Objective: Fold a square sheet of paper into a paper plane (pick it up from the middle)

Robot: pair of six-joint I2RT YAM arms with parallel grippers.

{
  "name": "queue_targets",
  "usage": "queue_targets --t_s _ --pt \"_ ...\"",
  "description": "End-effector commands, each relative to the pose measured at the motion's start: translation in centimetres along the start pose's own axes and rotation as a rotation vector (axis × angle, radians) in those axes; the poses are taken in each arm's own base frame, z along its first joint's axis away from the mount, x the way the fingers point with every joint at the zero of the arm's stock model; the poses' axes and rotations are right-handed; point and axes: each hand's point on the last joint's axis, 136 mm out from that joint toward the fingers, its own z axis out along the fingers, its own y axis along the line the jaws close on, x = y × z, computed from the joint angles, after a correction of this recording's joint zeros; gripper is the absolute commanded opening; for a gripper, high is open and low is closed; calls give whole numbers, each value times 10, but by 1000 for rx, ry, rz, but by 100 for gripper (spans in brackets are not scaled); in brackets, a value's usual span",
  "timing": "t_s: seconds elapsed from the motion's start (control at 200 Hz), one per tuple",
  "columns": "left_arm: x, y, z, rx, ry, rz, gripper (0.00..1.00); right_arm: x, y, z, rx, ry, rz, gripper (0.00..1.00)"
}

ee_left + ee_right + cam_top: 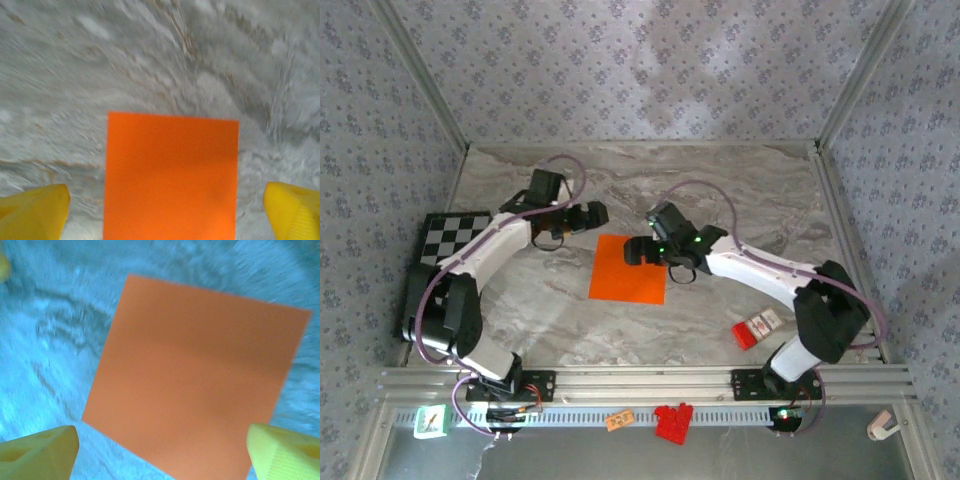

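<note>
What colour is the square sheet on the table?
The sheet is plain bright orange; it shows best in the right wrist view.

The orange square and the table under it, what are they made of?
The orange square looks like thin matte paper: it lies flat with crisp edges. The table looks like marble, with grey veins, though it may be a printed surface.

The white left arm [485,245] was extended forward and inward, with its black 2-finger left gripper [592,214] pointed rightward. The white right arm [760,265] was stretched leftward, with its black right gripper [632,250] pointed left. The 2 grippers were set near each other but apart. Yellow fingertips [35,212] were seen spread wide on the left, and likewise the right gripper's fingertips [37,452].
</note>
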Motion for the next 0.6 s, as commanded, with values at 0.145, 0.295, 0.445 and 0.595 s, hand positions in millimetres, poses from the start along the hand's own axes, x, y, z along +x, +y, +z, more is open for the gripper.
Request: queue_targets --t_s 0.145,0.295,0.445,0.595 --pt "73 -5 31 -260 259 142 99 12 -107 -2 197 -70 318 96" --pt "95 -19 52 -339 315 188 99 19 -136 -7 227 -85 398 100" --pt "107 -29 71 -379 349 195 97 20 -149 -9 225 -102 426 100" --pt "112 -33 84 -409 363 212 95 21 -153 -9 203 -124 427 100"
